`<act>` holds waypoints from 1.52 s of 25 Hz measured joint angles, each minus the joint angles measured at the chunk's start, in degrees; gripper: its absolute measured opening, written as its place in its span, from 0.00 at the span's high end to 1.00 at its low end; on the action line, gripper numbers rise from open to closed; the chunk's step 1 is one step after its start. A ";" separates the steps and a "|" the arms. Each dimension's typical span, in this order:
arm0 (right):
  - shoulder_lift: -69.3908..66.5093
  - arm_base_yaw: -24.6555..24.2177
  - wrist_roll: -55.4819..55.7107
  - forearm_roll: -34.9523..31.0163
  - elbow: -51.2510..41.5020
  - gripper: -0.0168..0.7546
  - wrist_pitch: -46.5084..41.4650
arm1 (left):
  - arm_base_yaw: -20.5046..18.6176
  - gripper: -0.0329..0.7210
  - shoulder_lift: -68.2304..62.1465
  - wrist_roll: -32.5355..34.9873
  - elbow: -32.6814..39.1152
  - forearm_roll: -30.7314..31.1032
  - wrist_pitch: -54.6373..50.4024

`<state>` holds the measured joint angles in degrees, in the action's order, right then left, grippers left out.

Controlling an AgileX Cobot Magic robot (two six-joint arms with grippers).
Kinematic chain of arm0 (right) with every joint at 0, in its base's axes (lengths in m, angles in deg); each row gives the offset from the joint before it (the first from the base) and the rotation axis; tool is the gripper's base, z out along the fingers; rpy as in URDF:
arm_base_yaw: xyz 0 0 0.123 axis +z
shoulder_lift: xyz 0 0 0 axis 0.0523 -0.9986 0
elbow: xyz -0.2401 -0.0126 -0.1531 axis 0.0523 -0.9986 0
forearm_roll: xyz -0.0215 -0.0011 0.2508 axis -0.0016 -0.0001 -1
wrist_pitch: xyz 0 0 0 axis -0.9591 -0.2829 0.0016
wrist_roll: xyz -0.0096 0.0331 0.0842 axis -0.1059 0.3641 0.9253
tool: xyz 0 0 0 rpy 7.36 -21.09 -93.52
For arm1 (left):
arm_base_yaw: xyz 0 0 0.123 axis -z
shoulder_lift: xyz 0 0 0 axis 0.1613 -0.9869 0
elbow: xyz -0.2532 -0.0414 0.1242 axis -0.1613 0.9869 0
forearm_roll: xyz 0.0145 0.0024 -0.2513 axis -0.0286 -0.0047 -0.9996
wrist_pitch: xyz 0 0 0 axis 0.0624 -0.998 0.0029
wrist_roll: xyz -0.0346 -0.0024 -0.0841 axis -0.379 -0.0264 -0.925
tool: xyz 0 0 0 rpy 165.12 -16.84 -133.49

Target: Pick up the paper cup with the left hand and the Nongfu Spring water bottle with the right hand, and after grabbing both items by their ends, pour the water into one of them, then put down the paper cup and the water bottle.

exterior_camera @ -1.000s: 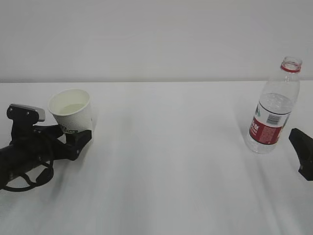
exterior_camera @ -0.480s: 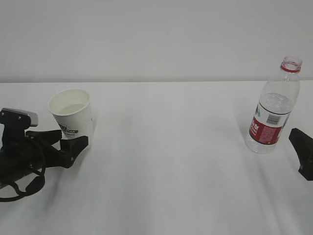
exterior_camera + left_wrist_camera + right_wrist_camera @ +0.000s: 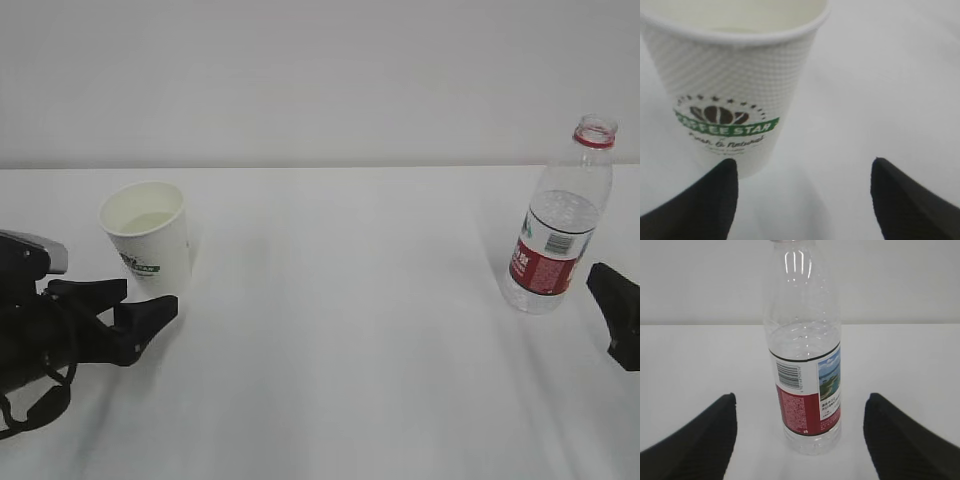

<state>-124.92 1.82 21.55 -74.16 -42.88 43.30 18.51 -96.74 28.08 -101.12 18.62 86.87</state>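
With both grippers spread and empty, you'd pinch the paper cup (image 3: 735, 85) gently near its base, since it looks light and crushable; the slick water bottle (image 3: 805, 355) low.

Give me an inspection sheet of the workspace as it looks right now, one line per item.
Surface: white table, bare between the two things.
Paper cup: upright on the table, liquid visible inside, logo facing the left gripper; not held.
Water bottle: upright, uncapped, red and white label; not held.
Clutter: nothing seen.
Left gripper: open, fingertips low beside the cup's base, apart from it in the left wrist view.
Right gripper: open, bottle centred ahead of its fingers in the right wrist view, no contact.
Cables: dark loops on the left arm.
Surroundings: plain pale wall behind the table.
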 joint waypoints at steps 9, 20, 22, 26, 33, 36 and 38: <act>0.00 0.00 1.50 2.54 0.00 0.21 0.00 | 0.00 0.18 5.04 0.00 0.04 3.95 0.00; 0.00 0.00 2.40 6.02 0.00 0.27 0.00 | 0.00 0.28 12.19 0.00 0.24 4.51 -0.12; 0.00 0.00 2.40 6.02 0.00 0.28 0.00 | 0.00 0.28 13.31 0.00 0.24 4.51 -0.12; 0.00 0.00 2.40 6.02 0.00 0.28 0.00 | 0.00 0.28 15.62 0.00 0.24 4.51 -0.12; 2.02 0.00 2.40 6.02 2.56 0.28 0.00 | 0.00 0.29 20.41 0.00 0.32 4.51 -0.12; 2.40 0.00 2.96 6.02 3.84 0.28 0.00 | 0.00 0.29 23.27 0.00 0.32 4.51 -0.22; 2.40 0.00 3.69 6.02 4.22 0.28 0.00 | 0.00 0.29 25.27 0.00 0.32 4.51 -1.79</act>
<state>-122.52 1.82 25.24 -68.15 -38.66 43.30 18.51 -71.47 28.08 -100.79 23.12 85.09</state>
